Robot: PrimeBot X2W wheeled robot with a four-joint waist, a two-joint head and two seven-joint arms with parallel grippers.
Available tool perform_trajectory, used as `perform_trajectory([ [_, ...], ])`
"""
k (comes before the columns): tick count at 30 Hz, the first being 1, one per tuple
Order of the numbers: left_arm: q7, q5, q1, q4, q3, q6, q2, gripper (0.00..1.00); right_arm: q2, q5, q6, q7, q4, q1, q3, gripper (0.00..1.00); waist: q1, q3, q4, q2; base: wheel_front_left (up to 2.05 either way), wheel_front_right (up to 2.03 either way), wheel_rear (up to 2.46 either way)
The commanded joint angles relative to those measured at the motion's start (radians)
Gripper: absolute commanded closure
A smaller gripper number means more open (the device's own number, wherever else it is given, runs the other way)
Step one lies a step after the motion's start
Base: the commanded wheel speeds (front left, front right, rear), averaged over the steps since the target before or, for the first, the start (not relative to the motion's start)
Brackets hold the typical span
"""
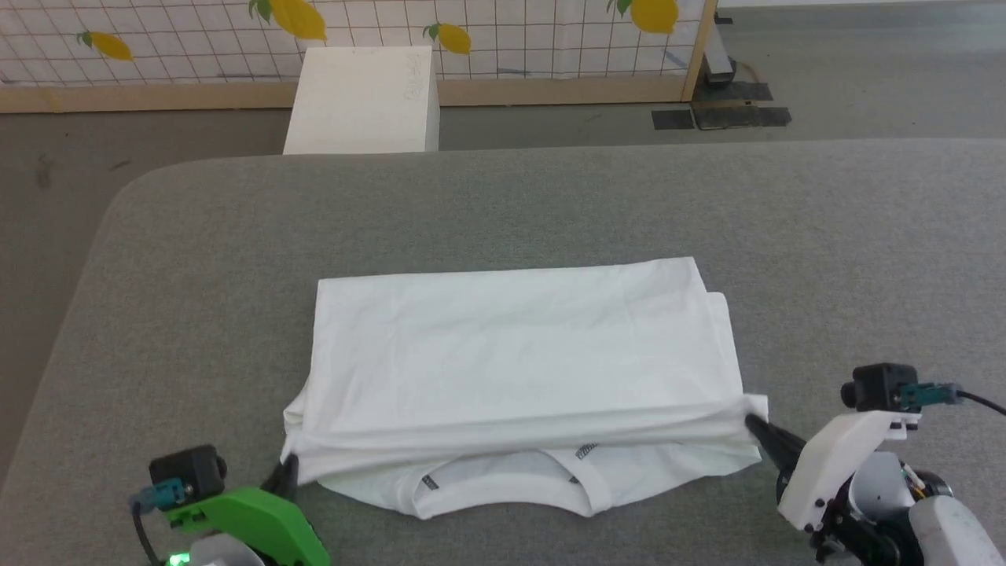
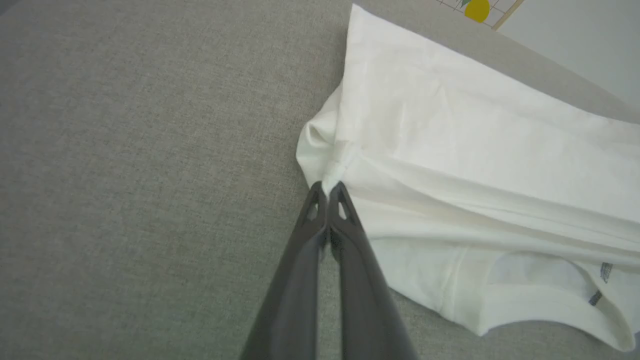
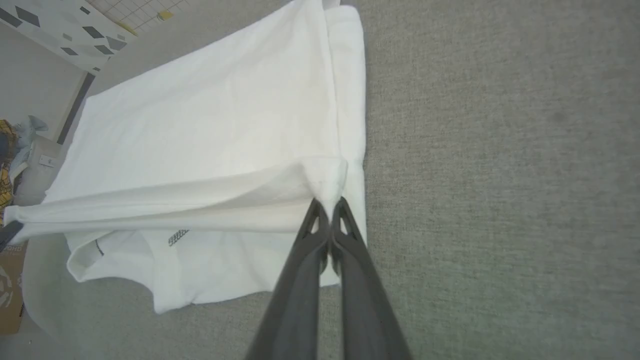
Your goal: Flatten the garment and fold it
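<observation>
garment lies folded at centre of grey surface. left gripper, at 8 o'clock, jaws pinching its near corner. right gripper, at 4 o'clock, jaws pinching opposite corner.

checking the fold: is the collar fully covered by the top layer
No, the collar lies exposed beyond the folded edge of the garment.

Lab-like test room, grey cloth-covered table, beyond the table a wood-framed screen printed with grid and lemons, white box just behind the table, dark mats on bare grey floor beyond the table.
</observation>
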Motion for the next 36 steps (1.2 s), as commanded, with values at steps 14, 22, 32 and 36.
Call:
perform_trajectory([
  [14,0.109,-0.071,0.032,0.051,0.019,0.059,0.002,0.0,-0.004,-0.026,-0.001,0.135,-0.041,0.062,-0.013,0.0,0.0001,-0.001,0.006,-0.0001,0.0,0.0,0.0],
  [22,0.039,-0.102,0.042,-0.076,0.162,0.113,0.049,0.0,-0.027,0.047,-0.001,0.26,-0.243,0.066,-0.153,0.0,0.0001,-0.003,0.024,-0.0001,0.0,0.0,0.0],
  [32,-0.235,0.106,-0.077,-0.158,0.165,0.064,0.051,0.0,-0.068,-0.005,-0.001,0.424,-0.272,-0.105,-0.205,0.0,0.0001,0.078,0.045,-0.0001,0.0,0.0,0.0],
  [36,-0.271,0.305,-0.15,-0.195,0.162,0.026,0.003,0.0,-0.136,0.034,-0.001,0.476,-0.167,-0.157,-0.07,0.0,0.0001,0.144,0.08,-0.0001,0.0,0.0,0.0],
])
